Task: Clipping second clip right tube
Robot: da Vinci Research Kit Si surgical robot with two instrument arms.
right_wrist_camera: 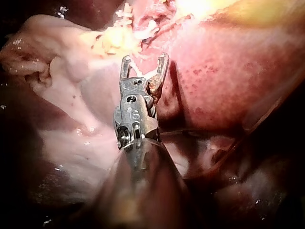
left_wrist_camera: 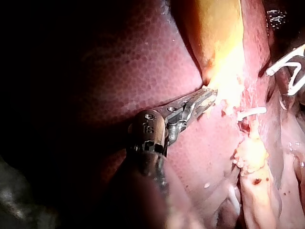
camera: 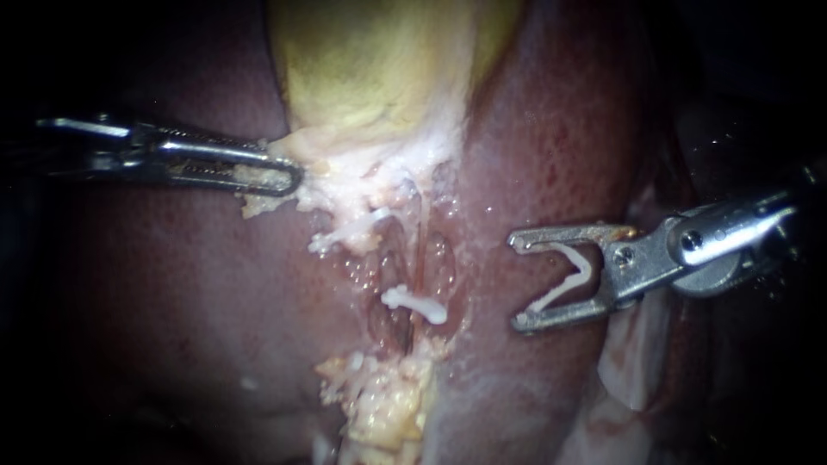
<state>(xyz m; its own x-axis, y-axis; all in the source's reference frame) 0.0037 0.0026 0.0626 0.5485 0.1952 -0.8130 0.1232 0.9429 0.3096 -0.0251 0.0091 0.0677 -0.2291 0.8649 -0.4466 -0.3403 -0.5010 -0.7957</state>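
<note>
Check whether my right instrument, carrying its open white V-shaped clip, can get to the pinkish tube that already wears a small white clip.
Probably yes: only bare reddish liver separates the right instrument and its white clip from the tube; the left instrument holds pale tissue clear.

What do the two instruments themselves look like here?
Both are silvery metal. The left instrument has long, narrow, slotted jaws with ridged inner faces. The right instrument has shorter, forked jaws with hooked tips, a screw at the hinge and a rounded, shiny wrist.
</note>
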